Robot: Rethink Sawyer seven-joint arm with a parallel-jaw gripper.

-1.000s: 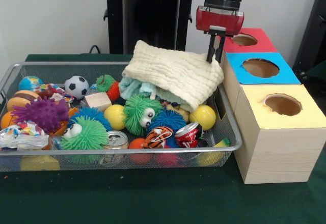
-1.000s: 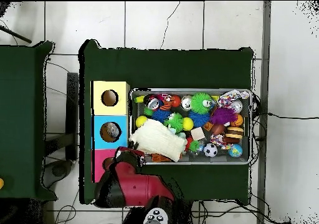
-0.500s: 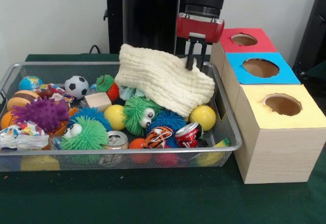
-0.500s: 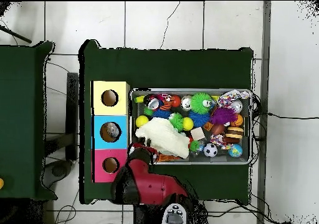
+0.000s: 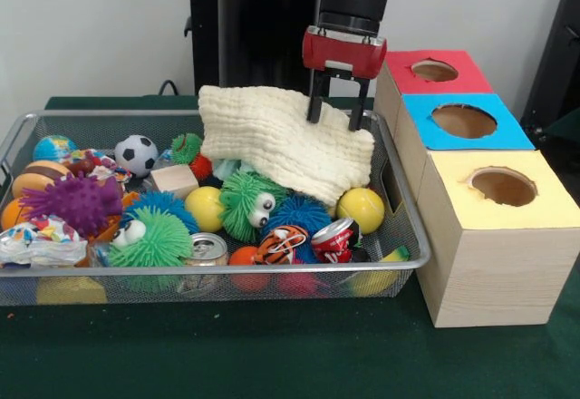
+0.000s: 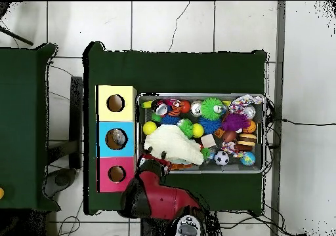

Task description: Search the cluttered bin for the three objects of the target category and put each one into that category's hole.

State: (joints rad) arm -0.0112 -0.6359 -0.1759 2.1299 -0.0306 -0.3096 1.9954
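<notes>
The bin [image 5: 399, 227] at the lower left of the frame was fine wire mesh with a bright metal rim. Draped over its contents lay a cream cloth [image 5: 285, 138], soft, matt and ribbed. Below it the spiky balls [image 5: 159, 236] looked rubbery and fuzzy, the yellow ball [image 5: 362, 209] smooth with a dull sheen, and the crushed cans [image 5: 333, 236] were glossy metal. A small block [image 5: 174, 180] looked like bare wood. At the right, the boxes [image 5: 489, 272] showed pale wood grain under flat, matt coloured tops. The tabletop [image 5: 272, 345] was covered in dark green felt-like cloth. The pincer [image 5: 333, 113] had a glossy red plastic housing.
</notes>
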